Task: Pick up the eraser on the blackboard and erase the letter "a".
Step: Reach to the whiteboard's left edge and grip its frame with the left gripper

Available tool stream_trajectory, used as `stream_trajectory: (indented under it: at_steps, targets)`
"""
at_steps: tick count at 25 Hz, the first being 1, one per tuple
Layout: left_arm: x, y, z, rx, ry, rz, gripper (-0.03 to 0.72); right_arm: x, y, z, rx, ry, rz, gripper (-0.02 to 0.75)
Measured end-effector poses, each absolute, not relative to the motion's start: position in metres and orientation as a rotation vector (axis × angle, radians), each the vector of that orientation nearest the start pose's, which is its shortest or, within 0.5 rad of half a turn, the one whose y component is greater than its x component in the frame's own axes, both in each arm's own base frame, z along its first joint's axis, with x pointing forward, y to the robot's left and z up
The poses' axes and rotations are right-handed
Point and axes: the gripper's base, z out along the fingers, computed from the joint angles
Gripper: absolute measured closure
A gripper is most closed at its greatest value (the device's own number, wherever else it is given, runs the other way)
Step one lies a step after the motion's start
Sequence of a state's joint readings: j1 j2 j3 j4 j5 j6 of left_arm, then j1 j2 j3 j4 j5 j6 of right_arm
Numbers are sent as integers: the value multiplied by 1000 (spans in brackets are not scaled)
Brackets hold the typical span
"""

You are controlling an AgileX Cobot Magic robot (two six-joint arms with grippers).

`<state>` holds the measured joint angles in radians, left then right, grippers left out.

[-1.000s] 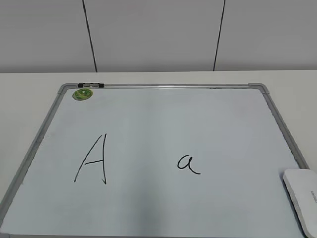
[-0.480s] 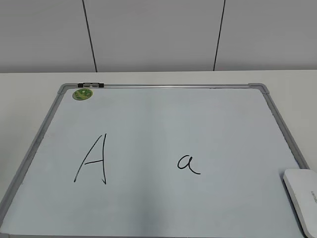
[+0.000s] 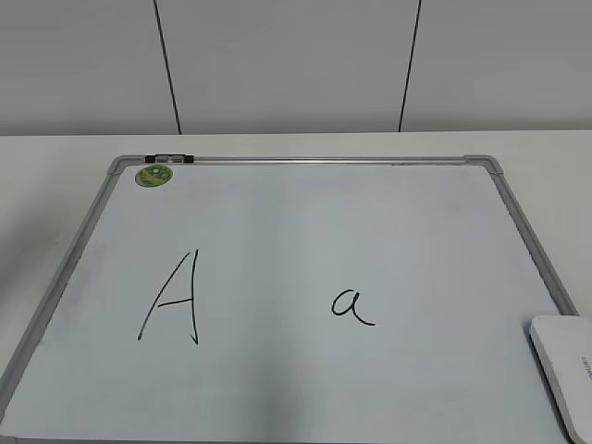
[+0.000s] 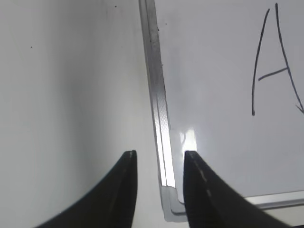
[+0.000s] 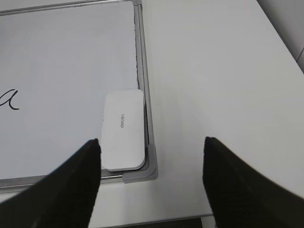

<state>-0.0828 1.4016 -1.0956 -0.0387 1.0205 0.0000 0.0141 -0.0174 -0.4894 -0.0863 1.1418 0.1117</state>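
Observation:
The eraser [image 3: 564, 365], a white rounded block, lies flat in the near right corner of the blackboard [image 3: 305, 165]. The letter "a" [image 3: 352, 306] sits right of the board's middle. Neither gripper shows in the exterior view. In the right wrist view the eraser [image 5: 124, 129] lies against the board's right frame, with part of the "a" [image 5: 9, 99] at the left edge. My right gripper [image 5: 152, 142] hovers wide open and empty above the table, just beyond that corner. My left gripper [image 4: 159, 154] is open and empty over the board's near left frame [image 4: 159, 104].
A taller capital "A" [image 3: 171, 298] stands on the board's left half and shows in the left wrist view [image 4: 275, 61]. A round green magnet [image 3: 154, 175] sits at the far left corner. The white table [image 5: 213, 71] surrounds the board.

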Motion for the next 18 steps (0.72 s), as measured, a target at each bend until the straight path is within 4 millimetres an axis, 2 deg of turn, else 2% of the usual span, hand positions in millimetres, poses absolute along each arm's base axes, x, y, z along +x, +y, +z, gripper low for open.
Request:
stream_trajectory:
  at_steps: [6,12,18]
  targets:
    - [308,-29,268,90,2879,-81,445,-10,-7,268,112,2113,-30,237]
    - [343,-32,238,90,2943,-77,445,-10,-7,268,112,2113,-30,237]
    - [367,-34,212,95,2985,-63,445,-10,-7,268,112,2113,-30,237]
